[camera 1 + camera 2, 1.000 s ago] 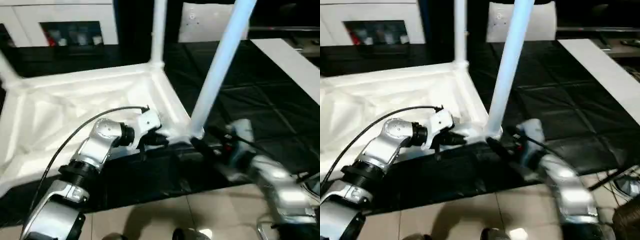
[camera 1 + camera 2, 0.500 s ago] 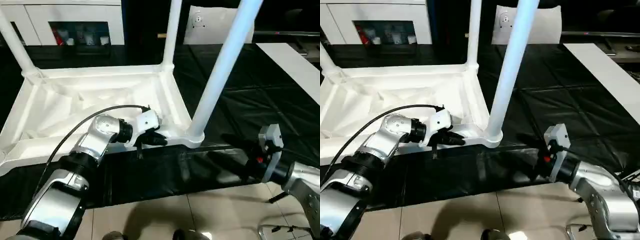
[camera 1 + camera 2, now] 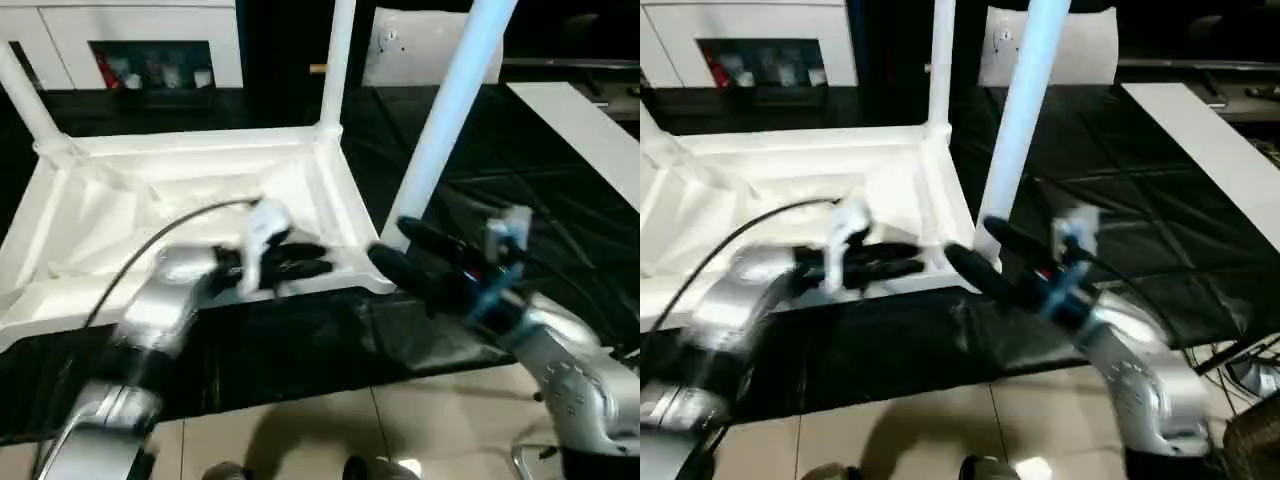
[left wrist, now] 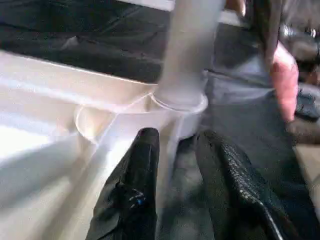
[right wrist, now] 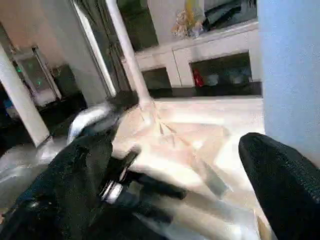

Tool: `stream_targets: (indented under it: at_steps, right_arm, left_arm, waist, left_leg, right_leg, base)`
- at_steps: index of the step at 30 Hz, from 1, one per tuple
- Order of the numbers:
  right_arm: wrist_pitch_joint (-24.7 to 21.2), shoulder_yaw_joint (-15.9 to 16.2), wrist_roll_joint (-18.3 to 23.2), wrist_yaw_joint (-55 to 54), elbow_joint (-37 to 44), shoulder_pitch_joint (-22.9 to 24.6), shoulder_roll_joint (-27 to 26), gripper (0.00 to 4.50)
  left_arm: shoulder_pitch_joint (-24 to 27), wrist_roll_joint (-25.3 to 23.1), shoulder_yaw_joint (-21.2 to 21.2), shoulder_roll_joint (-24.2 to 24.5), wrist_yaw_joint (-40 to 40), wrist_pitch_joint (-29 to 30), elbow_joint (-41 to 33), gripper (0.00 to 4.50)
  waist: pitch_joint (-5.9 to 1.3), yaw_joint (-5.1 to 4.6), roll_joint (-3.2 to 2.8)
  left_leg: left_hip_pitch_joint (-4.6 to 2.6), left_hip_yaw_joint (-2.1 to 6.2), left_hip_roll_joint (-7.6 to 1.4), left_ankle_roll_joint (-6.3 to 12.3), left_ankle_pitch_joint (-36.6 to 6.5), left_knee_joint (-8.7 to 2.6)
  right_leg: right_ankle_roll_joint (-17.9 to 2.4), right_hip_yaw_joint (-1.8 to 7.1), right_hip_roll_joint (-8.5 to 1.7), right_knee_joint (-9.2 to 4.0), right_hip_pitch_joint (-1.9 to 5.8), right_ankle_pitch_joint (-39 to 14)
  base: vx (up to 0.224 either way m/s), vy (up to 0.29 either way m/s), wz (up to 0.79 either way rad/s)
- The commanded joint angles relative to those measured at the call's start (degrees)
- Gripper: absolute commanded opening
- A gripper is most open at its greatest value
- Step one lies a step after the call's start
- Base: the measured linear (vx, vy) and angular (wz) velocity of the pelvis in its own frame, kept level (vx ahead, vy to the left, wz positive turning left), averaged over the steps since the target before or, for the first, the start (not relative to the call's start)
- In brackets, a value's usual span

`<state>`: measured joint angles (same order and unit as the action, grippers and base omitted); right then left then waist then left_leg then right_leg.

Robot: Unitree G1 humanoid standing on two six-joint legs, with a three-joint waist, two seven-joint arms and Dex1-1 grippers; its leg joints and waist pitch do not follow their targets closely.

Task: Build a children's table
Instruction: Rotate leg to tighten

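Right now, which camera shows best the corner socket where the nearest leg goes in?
The left wrist view: the corner socket sits close ahead. Both eye views show it small, beside the right hand. The right wrist view gives just the leg.

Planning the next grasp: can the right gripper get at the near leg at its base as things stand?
Probably yes. The right gripper is open wide, right beside the near leg at its socket, nothing between. The left gripper sits on the rim, apart.

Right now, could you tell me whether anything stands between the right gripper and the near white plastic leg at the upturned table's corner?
Nothing visible does. The right gripper is wide open just beside the base of the near white plastic leg, with bare black mat around it. The left gripper is on the other side, at the white tabletop's rim.
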<state>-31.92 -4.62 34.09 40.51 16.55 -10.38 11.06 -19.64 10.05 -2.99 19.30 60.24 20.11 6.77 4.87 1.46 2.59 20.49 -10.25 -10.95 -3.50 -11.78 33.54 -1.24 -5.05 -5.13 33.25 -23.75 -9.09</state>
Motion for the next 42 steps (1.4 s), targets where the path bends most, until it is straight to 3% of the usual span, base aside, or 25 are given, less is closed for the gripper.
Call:
stream_targets:
  at_steps: [1,2,3,4,7,8,10,11,13,15,17,20,22,25,30,33,37,39,40,42]
  right_arm:
    - [0.69,0.26,-1.25,-2.68,-1.42,-1.17,-0.93,4.5]
    - [1.13,0.34,-1.9,-3.45,-2.09,-1.52,-1.32,4.5]
    - [1.7,0.34,-2.86,-4.39,-2.86,-1.87,-1.6,4.5]
    - [2.38,0.41,-3.81,-5.47,-3.68,-2.22,-1.76,4.5]
    - [3.61,-0.2,-5.53,-8.09,-6.08,-3.48,-2.03,4.5]
    - [4.12,-1.21,-6.13,-10.08,-7.63,-4.53,-2.3,4.5]
    - [4.21,-1.78,-6.17,-10.87,-8.1,-4.93,-2.37,4.5]
    - [4.44,-2.24,-6.48,-11.63,-8.67,-5.35,-2.31,4.5]
    - [5.53,-2.94,-7.34,-12.99,-9.73,-6.07,-2.16,4.5]
    - [6.59,-3.8,-8.02,-14.37,-10.88,-6.88,-1.97,4.5]
    - [7.57,-4.34,-8.73,-15.45,-11.96,-7.43,-1.63,4.5]
    - [8.63,-5.34,-9.25,-16.86,-13.15,-8.03,-1.39,4.5]
    - [9.24,-6.03,-9.47,-17.61,-13.82,-8.34,-1.05,4.5]
    - [10.23,-7.14,-9.98,-18.11,-15.14,-8.8,0.14,4.5]
    - [12.18,-8.8,-10.81,-18.39,-18.39,-9.84,2.15,4.5]
    - [11.57,-8.01,-9.89,-16.71,-17.31,-9.24,2.55,4.5]
    - [8.52,-3.66,-7.41,-11.24,-10.94,-4.7,2.74,4.5]
    - [6.88,-0.04,-6.01,-7.46,-7.66,-1.95,3.75,4.5]
    - [6.88,-0.04,-6.01,-7.46,-7.66,-1.95,3.75,4.5]
    - [5.85,3.34,-5.32,-4.63,-5.11,0.19,4.77,4.5]
  left_arm:
    - [5.09,1.72,1.27,2.03,-1.35,6.13,-10.45,1.65]
    - [6.84,1.7,1.35,2.69,-1.41,7.44,-12.67,1.73]
    - [8.43,1.23,1.25,3.43,-1.3,8.17,-14.41,1.79]
    - [10.07,0.72,1.18,4.21,-1.47,8.9,-16.13,1.83]
    - [13.94,-1.83,1.1,6.59,-2.52,10.82,-18.92,2.15]
    - [16.64,-4.15,0.98,8.69,-4.16,12.46,-21.03,2.15]
    - [17.43,-5.03,1.1,9.34,-5.46,13.28,-21.81,2.21]
    - [17.78,-5.42,1.39,9.68,-6.93,14.28,-22.25,2.4]
    - [18.36,-6.21,1.59,10.84,-9.69,16.24,-23.25,2.58]
    - [17.03,-8.29,2.39,11.08,-13.8,17.65,-21.81,2.58]
    - [15.38,-11.04,2.8,11.09,-17.08,16.86,-19.74,2.58]
    - [13.93,-12.14,3.78,9.93,-20.27,16.24,-18.9,2.58]
    - [13.41,-12.14,3.92,9.63,-21.55,16.15,-18.86,2.58]
    - [12.62,-11.76,4.12,8.94,-24.05,15.68,-18.41,2.58]
    - [12.37,-13.08,3.89,7.14,-27.22,10.63,-17.9,2.58]
    - [14.1,-10.13,5.53,4.56,-27.41,10.87,-21.49,2.58]
    - [20.77,-4.83,11.74,-4.55,-35.13,8.48,-29.5,2.58]
    - [24.51,-5.36,14.75,-8.18,-40.72,4.6,-31.11,2.58]
    - [24.51,-5.36,14.75,-8.18,-40.72,4.6,-31.11,2.58]
    - [28.79,-7.06,16.92,-10.36,-44.15,-1.05,-31.89,2.58]
  waist:
    - [-3.64,-0.1,-0.74]
    - [-3.42,-0.34,-0.79]
    - [-3.1,-0.48,-0.58]
    - [-2.87,-0.14,-0.99]
    - [-2.54,-0.12,-0.99]
    - [-2.49,-0.28,-1.16]
    - [-2.32,-0.54,-1.13]
    - [-2.52,-0.48,-1.0]
    - [-2.56,-0.32,-1.23]
    - [-2.83,-0.33,-1.1]
    - [-3.16,-0.32,-1.32]
    - [-3.61,-0.21,-1.29]
    - [-3.86,-0.12,-1.28]
    - [-3.95,-0.04,-1.04]
    - [-3.84,-0.12,-0.87]
    - [-3.78,-0.08,-0.73]
    - [-3.71,-0.1,-0.55]
    - [-3.84,-0.22,-0.39]
    - [-3.69,-0.17,-0.35]
    - [-3.52,-0.07,-0.41]
  left_leg:
    - [-0.41,0.42,-2.9,2.46,-6.15,-4.24]
    - [-0.03,0.51,-2.86,2.3,-6.19,-4.53]
    - [-0.28,0.25,-2.68,1.86,-8.25,-4.54]
    - [-0.76,0.2,-2.61,1.04,-10.63,-4.69]
    - [-0.83,0.61,-2.54,-0.71,-15.36,-5.08]
    - [-0.89,0.91,-2.39,-1.51,-17.95,-5.21]
    - [-0.92,1.06,-2.29,-1.71,-19.38,-5.33]
    - [-1.37,0.99,-2.25,-1.79,-19.46,-5.18]
    - [-1.51,0.92,-2.33,-2.03,-19.69,-5.15]
    - [-1.2,0.92,-2.23,-1.94,-18.49,-5.18]
    - [-0.89,0.93,-2.14,-1.78,-15.9,-5.07]
    - [-0.89,0.63,-2.06,-1.34,-12.14,-4.68]
    - [-0.55,0.52,-1.86,-0.79,-9.74,-4.46]
    - [-0.37,0.41,-1.69,-0.1,-8.03,-4.2]
    - [-0.24,0.46,-1.71,0.64,-9.78,-4.05]
    - [-0.25,0.44,-1.86,0.65,-10.44,-3.98]
    - [0.07,0.37,-2.03,1.58,-9.9,-3.87]
    - [0.48,0.41,-2.13,2.99,-9.49,-3.73]
    - [0.56,0.41,-2.11,3.52,-10.25,-3.82]
    - [0.66,0.55,-2.18,3.58,-11.01,-3.9]
  right_leg:
    - [-13.54,3.24,-3.26,-2.48,3.05,-9.37]
    - [-13.25,3.25,-3.15,-2.55,3.18,-10.24]
    - [-12.25,3.35,-2.89,-3.11,2.74,-13.24]
    - [-10.97,3.41,-2.81,-3.67,2.32,-17.21]
    - [-8.16,3.31,-2.76,-4.32,2.14,-23.62]
    - [-6.22,3.29,-2.79,-4.63,2.03,-27.06]
    - [-4.91,3.3,-2.67,-4.95,1.87,-28.85]
    - [-4.7,3.38,-2.62,-4.99,1.56,-28.77]
    - [-4.95,3.42,-2.54,-4.9,1.4,-27.97]
    - [-5.28,3.42,-2.33,-4.62,1.72,-25.16]
    - [-6.18,3.53,-2.22,-4.06,2.12,-20.81]
    - [-7.96,4.08,-2.13,-3.44,2.23,-15.36]
    - [-8.81,4.15,-2.03,-3.13,2.71,-12.44]
    - [-9.35,4.14,-1.97,-2.94,2.98,-11.74]
    - [-8.55,4.02,-2.04,-3.38,2.87,-16.21]
    - [-8.49,3.98,-2.09,-3.51,2.77,-17.35]
    - [-9.14,4.0,-1.98,-3.42,2.82,-15.42]
    - [-9.08,3.89,-1.81,-3.57,3.06,-14.62]
    - [-8.16,3.8,-1.67,-3.88,2.88,-16.1]
    - [-6.75,3.74,-1.74,-4.31,2.72,-19.38]
  base:
    - [0.0,0.0,0.0]
    - [0.0,0.0,0.0]
    - [0.0,0.0,0.0]
    - [0.0,0.0,0.0]
    - [0.0,0.0,0.0]
    - [0.0,0.0,0.0]
    - [0.0,0.0,0.0]
    - [0.0,0.0,0.0]
    - [0.0,0.0,0.0]
    - [0.0,0.0,0.0]
    - [0.0,0.0,0.0]
    - [0.0,0.0,0.0]
    - [0.0,0.0,0.0]
    - [0.0,0.0,0.0]
    - [0.0,0.0,0.0]
    - [0.0,0.0,0.0]
    - [0.0,0.0,0.0]
    - [0.0,0.0,0.0]
    - [0.0,0.0,0.0]
    - [0.0,0.0,0.0]
